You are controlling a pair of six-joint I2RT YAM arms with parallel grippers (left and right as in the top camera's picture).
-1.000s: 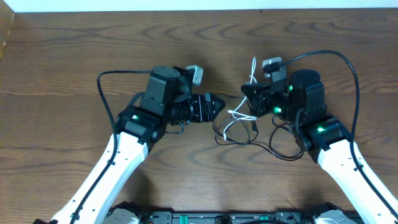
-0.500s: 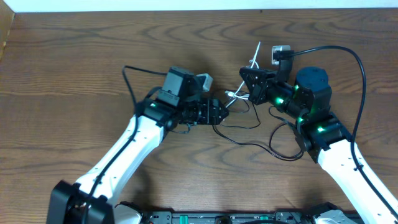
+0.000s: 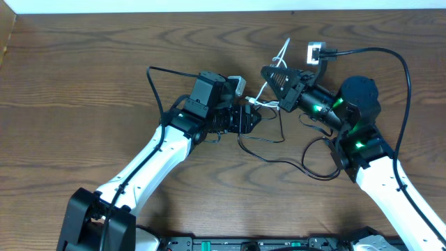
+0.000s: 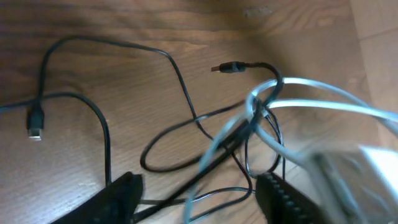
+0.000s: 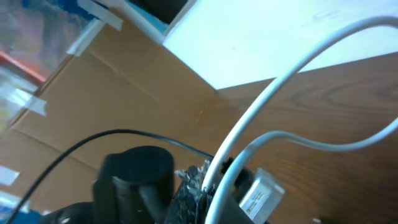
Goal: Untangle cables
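Note:
The white cable (image 3: pixel 267 88) is lifted off the table and stretched between my two grippers, with a loose end sticking up toward the far edge. My right gripper (image 3: pixel 267 74) is shut on it; in the right wrist view the white cable (image 5: pixel 261 112) rises in two strands out of the jaws (image 5: pixel 214 202). The black cable (image 3: pixel 275 159) lies in loops on the wood below. My left gripper (image 3: pixel 254 117) is open at the tangle. In the left wrist view its fingers (image 4: pixel 202 199) straddle the black cable (image 4: pixel 180 81) and the blurred white cable (image 4: pixel 323 93).
Thick black robot wires arch over each arm (image 3: pixel 390 63) (image 3: pixel 155 75). The table's far edge meets a white wall (image 3: pixel 209 7). A black plug end (image 4: pixel 231 67) and another small plug (image 4: pixel 34 124) lie on the wood. Brown cardboard (image 5: pixel 93 93) stands at the left.
My right gripper has raised the white cable up and toward the far side, pulling it off the table. My left arm has moved right, in to the tangle.

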